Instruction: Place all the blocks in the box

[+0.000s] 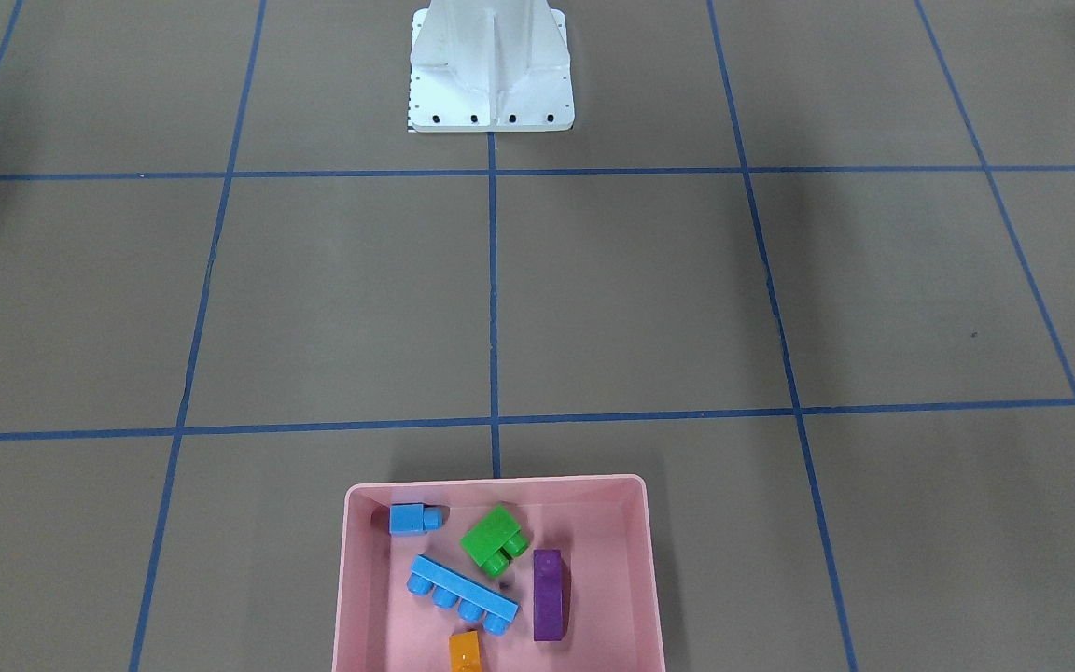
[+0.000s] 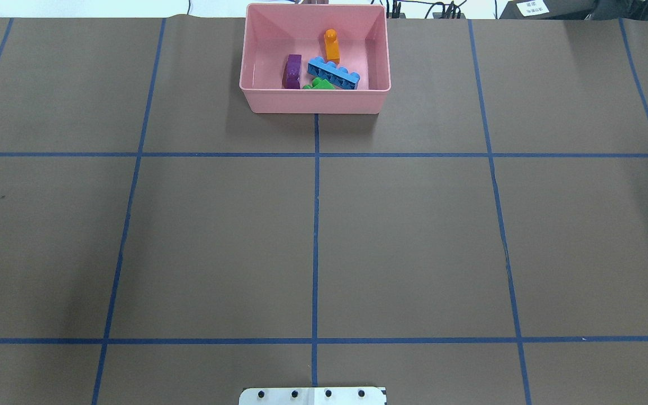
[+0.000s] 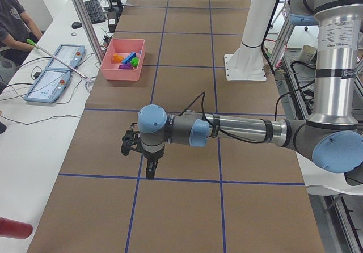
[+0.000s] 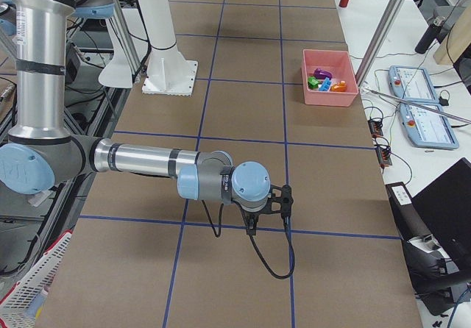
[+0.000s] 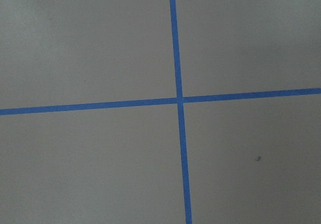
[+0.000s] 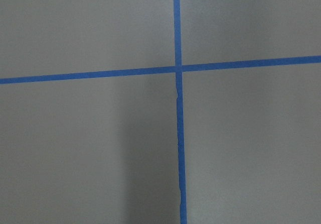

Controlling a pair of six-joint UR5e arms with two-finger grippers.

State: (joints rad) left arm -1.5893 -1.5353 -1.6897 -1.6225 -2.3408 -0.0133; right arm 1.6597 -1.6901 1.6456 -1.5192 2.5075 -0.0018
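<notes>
5 blocks (image 1: 494,539) lie inside 1 pink box (image 1: 379,625)

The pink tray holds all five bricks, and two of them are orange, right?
Not quite: there is only one orange brick; two are blue, the small blue brick and the long blue brick. The front-facing view shows all five inside the pink tray.

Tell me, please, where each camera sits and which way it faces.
Front-facing: across the table, facing the robot; white base at top, pink box nearest.
Overhead: behind the robot, looking forward; base edge at bottom, box far.
Exterior left: table's left end; left arm near.
Exterior right: opposite end; right arm near.
Left wrist: straight down on a tape cross; no body.
Right wrist: likewise.
Shared: all four exterior views show the box.
</notes>
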